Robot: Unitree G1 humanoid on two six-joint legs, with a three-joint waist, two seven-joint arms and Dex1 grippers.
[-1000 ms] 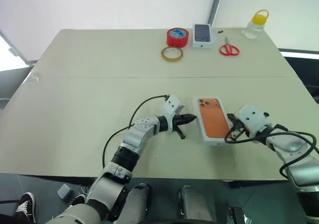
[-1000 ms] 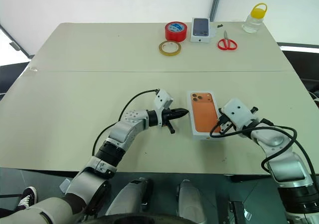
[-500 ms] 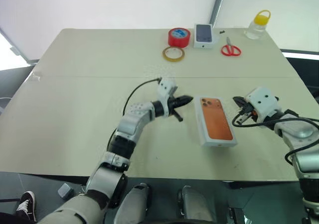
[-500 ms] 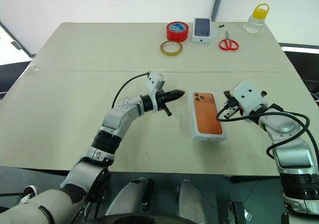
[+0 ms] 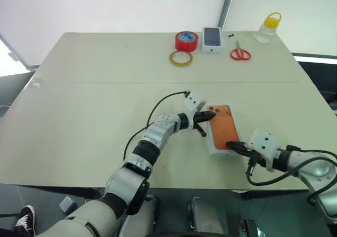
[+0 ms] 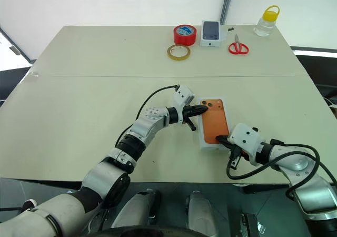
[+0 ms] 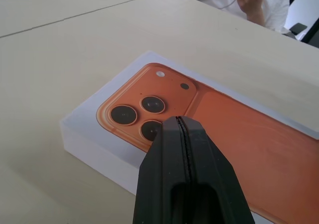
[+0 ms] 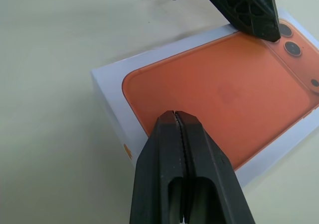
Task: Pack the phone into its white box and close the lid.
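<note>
White box (image 5: 224, 136) w/ orange phone (image 5: 223, 130) showing on top lies near front table edge (image 5: 174, 186), mid-right. L gripper (image 5: 208, 118) clenched, empty, tip at box's far-left corner by the lenses. R gripper (image 5: 231, 147) clenched, empty, at near end. Table open to the left and beyond. No legible writing.

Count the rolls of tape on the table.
2, both at the far side: a red roll beside the small white phone box, and a thin yellowish roll just in front of it.
</note>
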